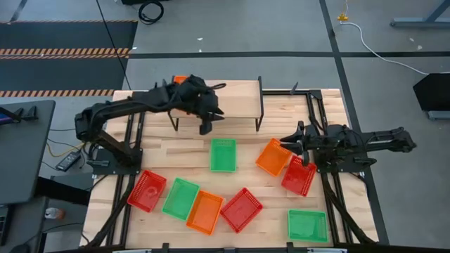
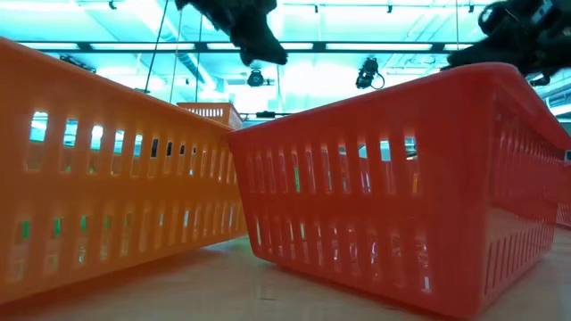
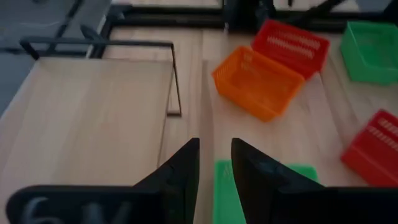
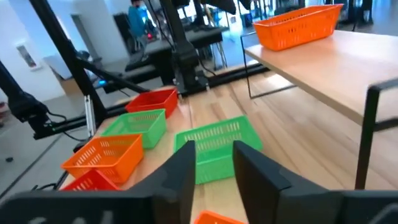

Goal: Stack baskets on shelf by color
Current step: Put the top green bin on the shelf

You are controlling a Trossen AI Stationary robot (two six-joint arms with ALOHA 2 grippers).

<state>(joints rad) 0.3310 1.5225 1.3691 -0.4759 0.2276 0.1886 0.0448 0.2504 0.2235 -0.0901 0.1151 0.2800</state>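
1. The shelf [image 1: 232, 98] stands at the far middle of the desk [image 1: 337, 211]. One orange basket [image 1: 180, 80] already sits on its far left end; the rest of the top looks bare.
2. The left tool [image 1: 206, 126] hangs at the shelf's near edge, left of centre. Its fingers are a little apart and hold nothing.
3. Just nearer and to the right of that tool lies a green basket [image 1: 223, 154] on the desk, its long axis running near to far. In the left wrist view the same green basket [image 3: 227, 190] shows right under the fingertips [image 3: 186, 163], so I would judge the left arm the closer one to it.
4. The right tool [image 1: 290, 143] is over the right side of the desk, pointing left. Its fingers stand apart too, empty, beside the tilted orange basket [image 1: 273, 156], which touches a red basket [image 1: 299, 176]. I cannot tell whether a finger touches the orange rim.
5. Along the near side lie a red basket [image 1: 147, 190], a green one [image 1: 181, 199], an orange one [image 1: 204, 211], another red [image 1: 241, 209] and, at the near right, another green [image 1: 307, 225].
6. Eight baskets are off the shelf, so the stacking has barely begun. The orange one by the right tool would suit the pile already started.
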